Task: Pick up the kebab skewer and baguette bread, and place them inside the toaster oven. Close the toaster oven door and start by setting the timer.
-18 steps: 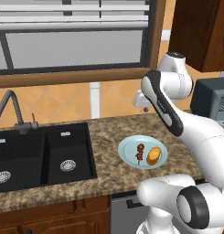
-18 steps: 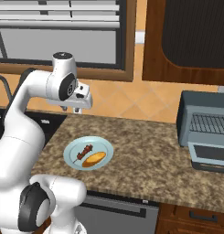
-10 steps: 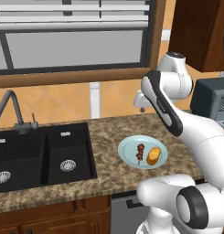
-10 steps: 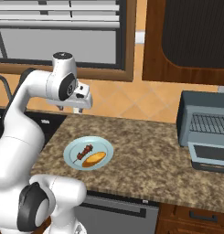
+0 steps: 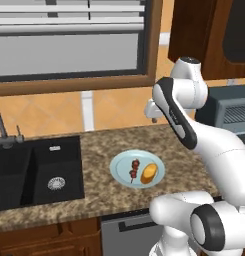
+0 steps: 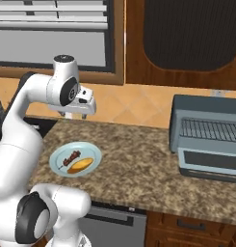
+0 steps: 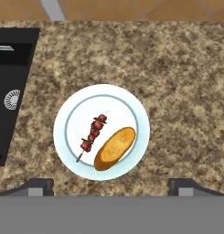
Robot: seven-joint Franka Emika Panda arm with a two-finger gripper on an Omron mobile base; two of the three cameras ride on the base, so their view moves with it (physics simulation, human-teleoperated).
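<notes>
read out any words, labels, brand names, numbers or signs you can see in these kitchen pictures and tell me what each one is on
There is no readable text in any view.
The toaster oven carries no legible label or brand.
The plate under the kebab skewer and baguette bread is plain.
The sink has a small pale tag, too blurred to read.

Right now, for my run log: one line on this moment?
gripper: open, above plate | skewer, bread: on plate | oven: door down
</notes>
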